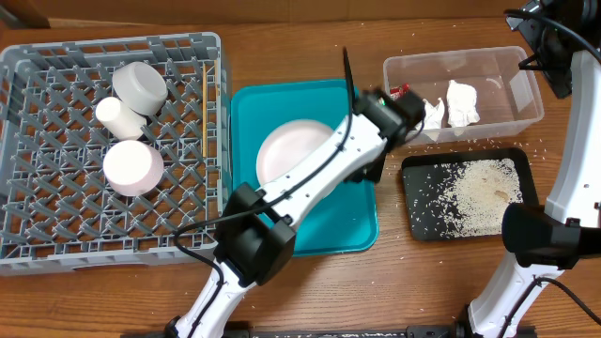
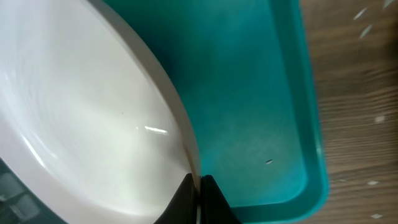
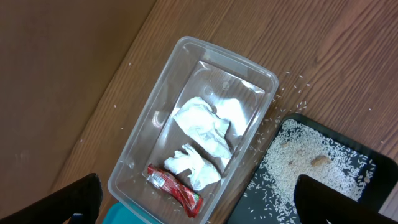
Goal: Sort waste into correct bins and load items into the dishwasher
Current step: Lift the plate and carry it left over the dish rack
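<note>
Lifting the plate (image 1: 286, 150) out of the tray (image 1: 352, 223) looks like your step now, and the hold is a thin one, so go gently. Your left fingers (image 2: 216, 204) are pinched shut on the plate's rim, one on each face, and they catch only the very edge. From there the plate spreads away toward the tray's middle, while the tray's wall runs below the fingers on the other side. Whether the plate's far edge rests on the tray floor, you cannot tell from here.

Raise it slowly and straight; the rim is already above the tray's wall. A glazed plate held by its edge will likely want to swing down or slip, so avoid any quick turn of the wrist. Then carry it low to the rack (image 1: 56, 207), left of the tray, and aim for bare grid away from the crockery already there.

Your right fingers (image 3: 339, 199) are spread wide and empty, hanging over the tub (image 1: 512, 75), right of the tray.
</note>
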{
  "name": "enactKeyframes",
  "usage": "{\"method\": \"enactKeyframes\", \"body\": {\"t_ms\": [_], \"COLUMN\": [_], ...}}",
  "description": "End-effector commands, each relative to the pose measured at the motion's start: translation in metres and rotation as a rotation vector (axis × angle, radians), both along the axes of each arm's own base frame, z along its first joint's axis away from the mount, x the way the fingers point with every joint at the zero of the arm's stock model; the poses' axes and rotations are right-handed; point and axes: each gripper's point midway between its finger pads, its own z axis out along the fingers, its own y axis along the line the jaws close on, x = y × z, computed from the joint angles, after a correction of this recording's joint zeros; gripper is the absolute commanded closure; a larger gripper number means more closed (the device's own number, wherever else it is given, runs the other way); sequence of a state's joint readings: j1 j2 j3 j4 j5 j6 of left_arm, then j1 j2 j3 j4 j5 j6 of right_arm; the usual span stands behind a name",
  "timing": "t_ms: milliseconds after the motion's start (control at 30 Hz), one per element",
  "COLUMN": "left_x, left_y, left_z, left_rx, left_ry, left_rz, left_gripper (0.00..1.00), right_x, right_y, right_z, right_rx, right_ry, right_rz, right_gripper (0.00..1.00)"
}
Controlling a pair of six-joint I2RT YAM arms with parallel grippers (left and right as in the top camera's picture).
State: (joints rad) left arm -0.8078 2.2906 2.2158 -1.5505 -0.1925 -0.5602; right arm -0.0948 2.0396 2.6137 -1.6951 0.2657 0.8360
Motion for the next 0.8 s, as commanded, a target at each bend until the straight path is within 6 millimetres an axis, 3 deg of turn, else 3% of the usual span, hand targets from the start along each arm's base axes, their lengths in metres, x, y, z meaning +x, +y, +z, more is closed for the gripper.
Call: {"method": "enactKeyframes", "body": {"t_ms": [0,133,267,433,600,767], "left_x": [0.037,0.064,0.089,0.123,0.148,0.159], "left_y": [0.019,0.046,0.066,0.109,0.165,0.194], "left_z": [0.064,0.114,0.149,0.175,0.195,0.209], "left_rx": [-0.078,-0.214,-0.475,-0.765,-0.947,-1.094], "left_ry": [-0.133,-0.182,-0.175,-0.18,-0.24,-0.287], "left_rz": [0.012,0.043,0.041,0.064,0.102,0.072], "left_gripper": [0.96,0.96,0.96,0.96,0.96,0.96], "right_x": [0.001,0.001,0.001,0.001,0.001,0.001], "right_y": [0.0,0.0,0.0,0.0,0.0,0.0], "right_z": [0.001,0.001,0.001,0.001,0.001,0.001], "right_rx": [-0.005,-0.005,-0.005,-0.005,-0.005,-0.005], "right_ry": [-0.003,-0.003,-0.003,-0.004,-0.004,-0.004], "right_rz": [0.005,0.005,0.005,0.005,0.005,0.005], "right_gripper": [0.0,0.0,0.0,0.0,0.0,0.0]}}
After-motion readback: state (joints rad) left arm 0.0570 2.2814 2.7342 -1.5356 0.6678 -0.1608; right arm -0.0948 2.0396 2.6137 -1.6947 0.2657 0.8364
